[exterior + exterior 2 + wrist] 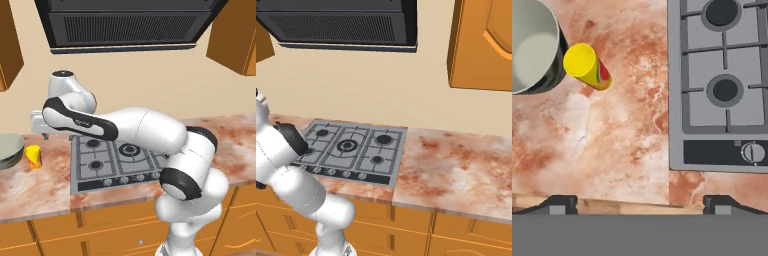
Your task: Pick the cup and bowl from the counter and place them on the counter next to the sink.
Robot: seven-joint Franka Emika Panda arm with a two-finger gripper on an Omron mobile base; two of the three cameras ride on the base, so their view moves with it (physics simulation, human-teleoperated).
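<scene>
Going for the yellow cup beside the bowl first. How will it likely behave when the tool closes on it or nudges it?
The cup is small, narrow and tapered, so it probably tips easily if nudged. Its smooth sides may slide in the grip. It stands close to the bowl, so a sideways push would likely knock it against that.

The cup is bright yellow with a red-orange mark edged in green on its side. The bowl is pale grey-green, lighter inside with a dark outer wall. The surface is mottled reddish-pink and white, like marble. The gas stovetop is grey with black burners and a black knob strip. The cabinets are orange wood, the wall beige, the range hood black.
</scene>
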